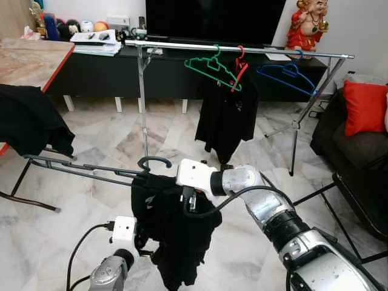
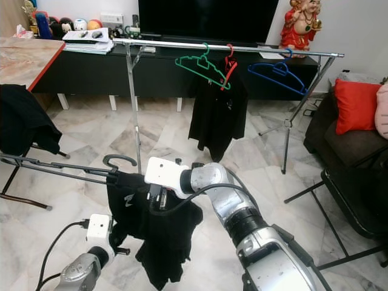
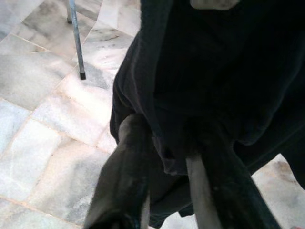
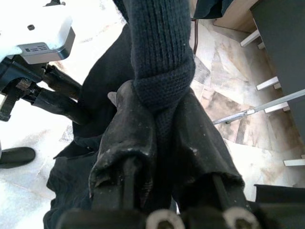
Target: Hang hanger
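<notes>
From my head, my right pincer [image 1: 159,182] grips the black shirt [image 1: 176,233] at its collar, the hanger [image 1: 153,162] hook poking up above it, well short of the rail [image 1: 242,50]. My left wrist shows my left pincer [image 3: 162,157] open at the shirt's cloth. My right wrist shows fingers [image 4: 128,129] shut on knit fabric. I should first get the hanger's bare left half into the shirt, keeping the hook upright.
</notes>
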Available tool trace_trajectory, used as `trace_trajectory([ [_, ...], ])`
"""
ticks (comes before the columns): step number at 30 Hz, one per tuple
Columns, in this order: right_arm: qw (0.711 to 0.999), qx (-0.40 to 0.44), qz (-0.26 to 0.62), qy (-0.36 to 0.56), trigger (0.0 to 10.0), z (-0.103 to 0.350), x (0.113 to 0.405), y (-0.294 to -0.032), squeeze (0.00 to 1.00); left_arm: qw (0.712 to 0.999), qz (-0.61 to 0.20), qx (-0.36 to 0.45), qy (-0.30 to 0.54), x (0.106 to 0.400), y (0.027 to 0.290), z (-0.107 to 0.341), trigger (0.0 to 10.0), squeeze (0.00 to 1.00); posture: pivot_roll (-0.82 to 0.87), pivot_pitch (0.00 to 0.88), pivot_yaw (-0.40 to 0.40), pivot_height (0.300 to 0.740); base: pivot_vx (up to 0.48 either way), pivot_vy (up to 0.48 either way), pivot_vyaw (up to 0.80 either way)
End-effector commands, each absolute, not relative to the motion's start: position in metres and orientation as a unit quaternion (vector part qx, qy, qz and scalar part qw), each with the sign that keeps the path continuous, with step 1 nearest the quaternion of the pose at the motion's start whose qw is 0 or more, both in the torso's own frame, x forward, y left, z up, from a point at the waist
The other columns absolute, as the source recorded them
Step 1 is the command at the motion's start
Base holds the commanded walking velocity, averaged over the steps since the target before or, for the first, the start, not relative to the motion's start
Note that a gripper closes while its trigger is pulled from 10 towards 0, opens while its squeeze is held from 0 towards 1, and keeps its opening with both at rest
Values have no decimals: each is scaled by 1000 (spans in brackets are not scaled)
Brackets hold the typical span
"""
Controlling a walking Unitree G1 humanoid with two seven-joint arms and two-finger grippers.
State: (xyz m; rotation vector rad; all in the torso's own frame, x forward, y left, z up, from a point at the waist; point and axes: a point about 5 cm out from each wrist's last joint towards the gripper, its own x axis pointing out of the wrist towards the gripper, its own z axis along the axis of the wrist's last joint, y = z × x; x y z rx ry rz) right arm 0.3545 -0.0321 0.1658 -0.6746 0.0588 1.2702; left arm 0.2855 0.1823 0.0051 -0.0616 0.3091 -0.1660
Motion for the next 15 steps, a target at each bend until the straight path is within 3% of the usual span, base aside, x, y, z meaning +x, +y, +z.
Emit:
trace_trajectory([
  [1,753,-310,581,7,0,175,355,-30,0,985,-68,-32,157,287,182,5,10000,1000,68,80,-142,740,0,0,0],
  [9,750,-311,583,5,0,176,355,-31,0,988,-30,-26,150,290,187,8,10000,1000,63,80,-144,740,0,0,0],
  [10,750,-312,584,4,0,177,355,-30,0,988,-29,-30,148,291,186,9,10000,0,63,80,-144,740,0,0,0],
  [15,749,-312,585,3,0,177,355,-30,0,986,-52,-42,149,292,179,9,10000,0,57,75,-144,740,0,0,0],
])
